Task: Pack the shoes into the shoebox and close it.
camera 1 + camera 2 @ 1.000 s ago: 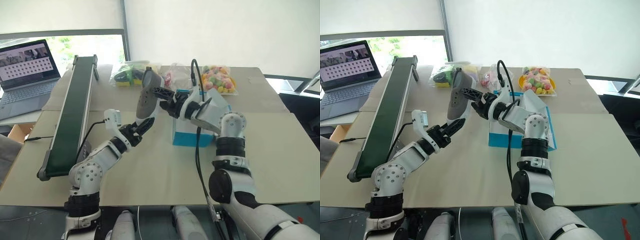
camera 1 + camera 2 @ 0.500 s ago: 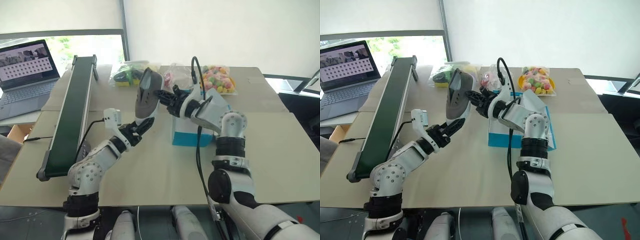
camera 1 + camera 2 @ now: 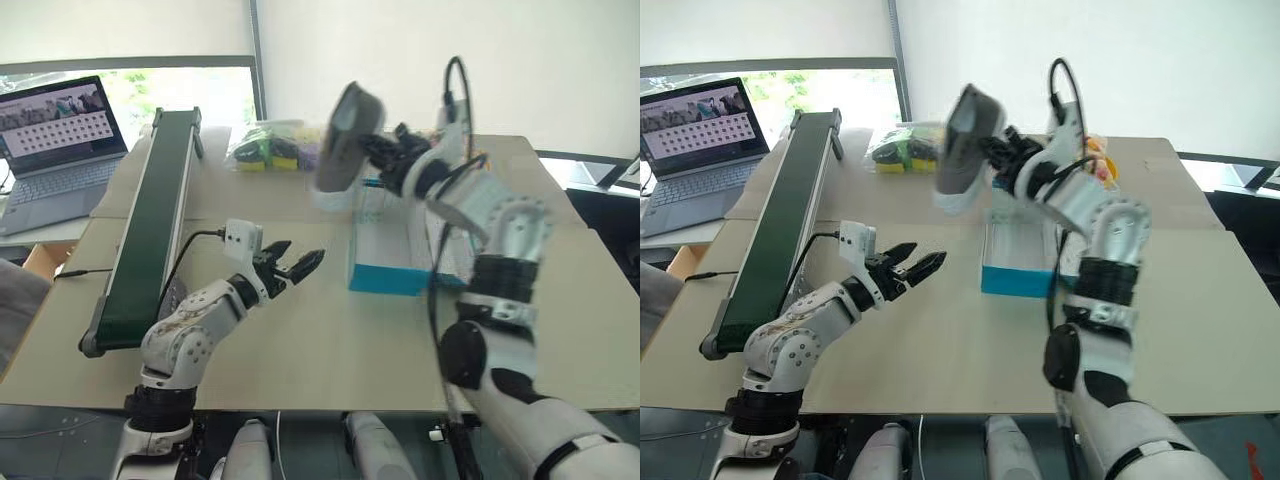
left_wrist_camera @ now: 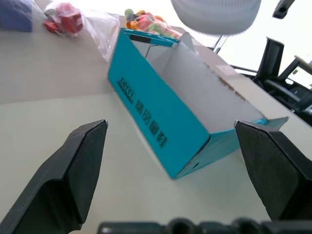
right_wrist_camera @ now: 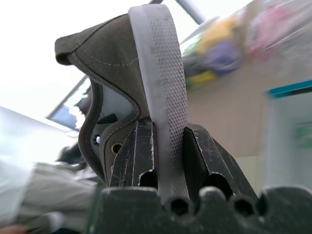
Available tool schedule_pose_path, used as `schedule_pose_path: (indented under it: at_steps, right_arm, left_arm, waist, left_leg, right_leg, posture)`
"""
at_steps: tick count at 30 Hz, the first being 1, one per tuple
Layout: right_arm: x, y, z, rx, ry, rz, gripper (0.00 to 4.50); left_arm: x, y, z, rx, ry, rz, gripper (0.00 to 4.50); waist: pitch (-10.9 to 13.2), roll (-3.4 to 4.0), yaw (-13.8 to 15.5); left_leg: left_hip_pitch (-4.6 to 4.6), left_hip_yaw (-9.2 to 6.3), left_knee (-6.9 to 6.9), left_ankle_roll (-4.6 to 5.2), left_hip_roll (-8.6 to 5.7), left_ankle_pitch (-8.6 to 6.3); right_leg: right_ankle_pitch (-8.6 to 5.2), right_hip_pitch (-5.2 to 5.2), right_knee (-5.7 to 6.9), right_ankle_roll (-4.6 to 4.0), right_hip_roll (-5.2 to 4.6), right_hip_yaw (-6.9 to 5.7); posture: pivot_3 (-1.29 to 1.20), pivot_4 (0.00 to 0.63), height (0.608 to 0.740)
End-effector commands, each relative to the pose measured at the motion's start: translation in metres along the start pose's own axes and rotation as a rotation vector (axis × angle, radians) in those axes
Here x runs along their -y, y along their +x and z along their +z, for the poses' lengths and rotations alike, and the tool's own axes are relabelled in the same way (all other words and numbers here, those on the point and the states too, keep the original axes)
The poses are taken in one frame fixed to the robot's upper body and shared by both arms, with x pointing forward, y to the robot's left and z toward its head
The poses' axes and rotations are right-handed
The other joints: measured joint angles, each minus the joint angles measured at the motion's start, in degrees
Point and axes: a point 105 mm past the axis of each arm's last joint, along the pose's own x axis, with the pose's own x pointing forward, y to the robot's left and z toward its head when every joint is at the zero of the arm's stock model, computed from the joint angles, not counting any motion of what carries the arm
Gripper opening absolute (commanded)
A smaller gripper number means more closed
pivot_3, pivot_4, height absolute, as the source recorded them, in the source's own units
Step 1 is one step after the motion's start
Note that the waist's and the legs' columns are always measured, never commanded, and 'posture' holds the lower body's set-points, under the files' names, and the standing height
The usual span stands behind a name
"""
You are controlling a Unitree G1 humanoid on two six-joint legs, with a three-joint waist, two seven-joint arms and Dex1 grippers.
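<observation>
Beige table (image 3: pixel 330 350); box (image 3: pixel 390 255) centre frame, open, looks empty. Right gripper (image 3: pixel 378 152) pinching shoe (image 3: pixel 340 145) above box; left gripper (image 3: pixel 293 266) spread, empty. Packing, closing pending.

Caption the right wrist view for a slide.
Right tool clamps a grey-brown canvas shoe by its ridged pale sole.
</observation>
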Motion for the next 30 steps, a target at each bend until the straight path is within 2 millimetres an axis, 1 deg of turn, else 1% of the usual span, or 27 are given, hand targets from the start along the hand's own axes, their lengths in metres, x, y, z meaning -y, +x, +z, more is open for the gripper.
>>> schedule_pose_path:
  at_steps: [1, 3, 7, 9, 11, 13, 17, 18, 20, 22, 24, 26, 27, 28, 30]
  right_arm:
    - [0.022, -0.006, -0.012, -0.159, -0.142, -0.113, 0.67]
    - [0.046, -0.008, -0.024, -0.252, -0.219, -0.218, 0.67]
    - [0.067, -0.005, -0.041, -0.364, -0.303, -0.285, 0.67]
    - [0.076, -0.001, -0.046, -0.386, -0.325, -0.312, 0.67]
    - [0.090, 0.002, -0.048, -0.395, -0.361, -0.363, 0.67]
    - [0.096, 0.005, -0.050, -0.402, -0.390, -0.378, 0.67]
    - [0.098, 0.011, -0.050, -0.403, -0.403, -0.380, 0.67]
    - [0.098, 0.012, -0.049, -0.399, -0.406, -0.385, 1.26]
    - [0.098, 0.014, -0.048, -0.391, -0.401, -0.386, 1.63]
    - [0.097, 0.016, -0.047, -0.377, -0.390, -0.388, 2.38]
    - [0.094, 0.018, -0.047, -0.374, -0.382, -0.375, 3.02]
    - [0.088, 0.021, -0.045, -0.363, -0.395, -0.359, 3.64]
    - [0.081, 0.022, -0.039, -0.340, -0.406, -0.343, 4.01]
    - [0.076, 0.023, -0.036, -0.323, -0.414, -0.331, 4.01]
    - [0.057, 0.023, -0.016, -0.237, -0.447, -0.301, 4.01]
  left_arm:
    - [0.009, -0.002, 0.015, 0.012, 0.156, -0.085, 4.48]
    - [0.010, -0.001, 0.018, -0.006, 0.237, -0.120, 4.48]
    - [0.016, 0.004, 0.029, -0.001, 0.362, -0.179, 4.48]
    - [0.024, 0.005, 0.031, -0.003, 0.411, -0.228, 4.48]
    - [0.032, 0.004, 0.035, 0.000, 0.443, -0.278, 4.48]
    - [0.037, 0.003, 0.040, 0.010, 0.456, -0.312, 4.48]
    - [0.040, 0.002, 0.047, 0.025, 0.469, -0.322, 4.48]
    - [0.041, 0.002, 0.049, 0.032, 0.468, -0.318, 4.50]
    - [0.041, 0.002, 0.052, 0.043, 0.462, -0.313, 4.50]
    - [0.042, 0.002, 0.053, 0.045, 0.461, -0.310, 4.50]
    - [0.042, 0.002, 0.053, 0.047, 0.460, -0.306, 4.50]
    - [0.041, 0.002, 0.054, 0.051, 0.454, -0.299, 4.50]
    - [0.039, 0.001, 0.054, 0.050, 0.449, -0.288, 4.50]
    - [0.037, 0.001, 0.053, 0.049, 0.446, -0.281, 4.50]
    - [0.024, 0.001, 0.052, 0.048, 0.418, -0.210, 4.50]
  waist:
    - [0.0, 0.04, -0.1]
    - [0.0, 0.05, -0.3]
    - [0.0, 0.08, -0.3]
    - [0.0, 0.08, -0.2]
    - [0.0, 0.08, -0.1]
    - [0.0, 0.08, 0.0]
    - [0.0, 0.08, 0.1]
    - [0.0, 0.08, 0.1]
    - [0.0, 0.08, 0.0]
    - [0.0, 0.08, 0.0]
    - [0.0, 0.08, 0.0]
    - [0.0, 0.08, 0.0]
    - [0.0, 0.08, 0.0]
    - [0.0, 0.09, 0.0]
    - [0.1, 0.12, 0.0]
  left_leg:
    - [0.01, 0.01, -0.02, 0.00, 0.00, 0.00]
    - [0.06, 0.07, -0.06, 0.00, 0.01, 0.00]
    - [0.10, 0.08, -0.02, 0.00, -0.01, 0.00]
    - [0.11, 0.07, 0.01, 0.00, -0.01, 0.00]
    - [0.11, 0.08, 0.03, 0.00, -0.01, 0.00]
    - [0.10, 0.07, 0.02, 0.00, -0.01, 0.00]
    - [0.07, 0.06, 0.00, 0.00, -0.01, 0.00]
    - [0.07, 0.05, 0.00, 0.00, -0.01, 0.00]
    - [0.05, 0.05, 0.01, 0.00, -0.02, 0.00]
    - [0.05, 0.05, 0.02, 0.00, -0.01, 0.00]
    - [0.05, 0.05, 0.03, 0.00, -0.01, 0.00]
    - [0.06, 0.04, 0.04, 0.00, -0.01, 0.00]
    - [0.07, 0.05, 0.04, 0.00, -0.01, 0.00]
    - [0.07, 0.05, 0.05, 0.00, -0.01, 0.01]
    - [0.07, 0.04, 0.04, 0.00, -0.01, 0.01]
  right_leg:
    - [-0.02, -0.02, 0.00, -0.04, 0.00, 0.01]
    - [-0.04, -0.04, 0.01, -0.06, 0.01, 0.06]
    - [-0.03, -0.04, 0.07, -0.06, 0.01, 0.09]
    - [-0.03, -0.02, 0.09, -0.05, 0.01, 0.09]
    - [-0.02, -0.01, 0.08, -0.04, 0.01, 0.09]
    - [-0.03, 0.00, 0.07, -0.03, 0.01, 0.08]
    - [0.07, -0.01, 0.08, 0.21, 0.01, 0.06]
    - [0.08, -0.01, 0.08, 0.23, 0.01, 0.06]
    - [0.11, -0.02, 0.08, 0.28, 0.01, 0.07]
    - [0.16, -0.02, 0.09, 0.37, 0.01, 0.06]
    - [0.17, -0.02, 0.11, 0.38, 0.01, 0.06]
    - [0.17, -0.02, 0.12, 0.37, 0.02, 0.06]
    - [0.17, -0.01, 0.12, 0.37, 0.02, 0.06]
    - [0.17, -0.01, 0.13, 0.37, 0.02, 0.06]
    - [0.17, -0.01, 0.14, 0.37, 0.02, 0.06]
  posture:
    - [0.00, 0.150, 0.740]
    - [0.00, 0.150, 0.740]
    - [0.00, 0.150, 0.740]
    - [0.00, 0.150, 0.740]
    - [0.00, 0.150, 0.740]
    - [0.00, 0.150, 0.740]
    - [0.00, 0.150, 0.740]
    - [0.00, 0.150, 0.740]
    - [0.00, 0.150, 0.740]
    - [0.00, 0.150, 0.740]
    - [0.00, 0.150, 0.740]
    - [0.00, 0.150, 0.740]
    - [0.00, 0.150, 0.740]
    - [0.00, 0.150, 0.740]
    - [0.00, 0.150, 0.740]
